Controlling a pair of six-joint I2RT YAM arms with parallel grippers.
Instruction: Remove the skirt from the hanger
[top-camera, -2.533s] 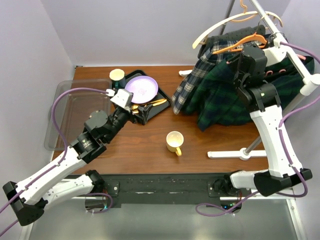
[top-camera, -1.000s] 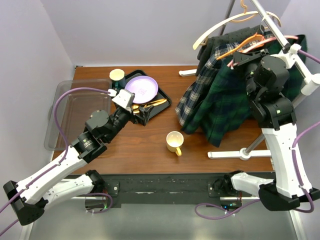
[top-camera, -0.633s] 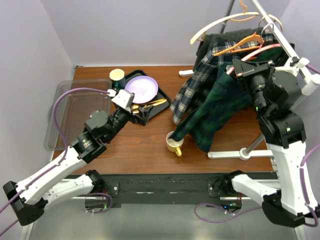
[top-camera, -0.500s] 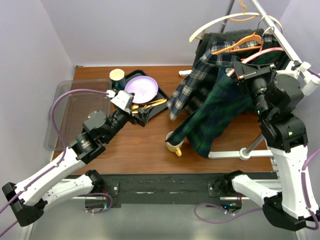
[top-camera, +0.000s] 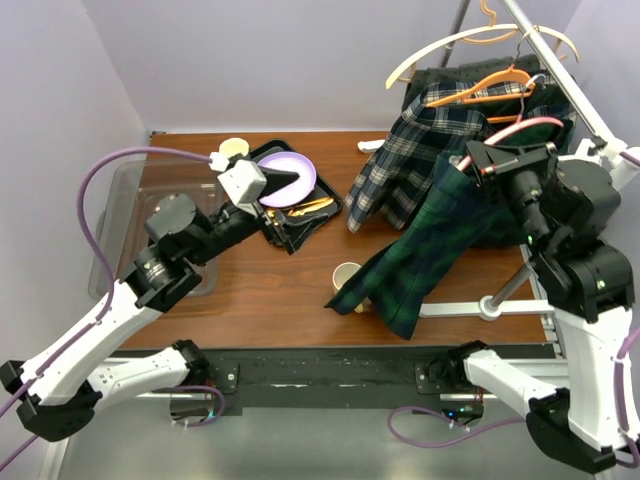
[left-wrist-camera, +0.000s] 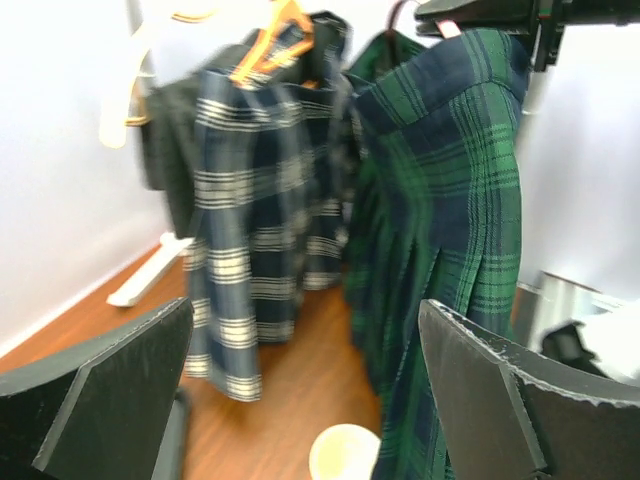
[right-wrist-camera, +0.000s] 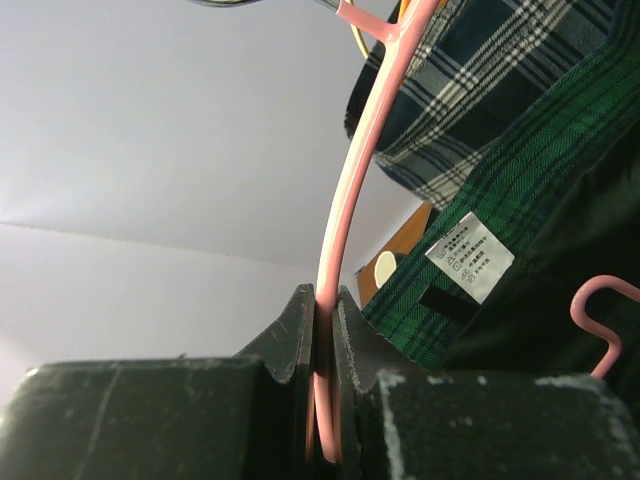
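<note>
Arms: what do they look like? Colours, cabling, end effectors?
Left arm and right arm: white shells, black joints. Purple cables loop along each. Left end effector and right end effector: black, fingers scuffed at the edges.

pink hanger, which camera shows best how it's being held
The right wrist view: the pink hanger runs straight between the right gripper's shut fingers, with the green skirt beside it. The top view shows only its arc above the gripper, the contact hidden. The left wrist view shows the skirt and at most a blurred pink trace.
</note>
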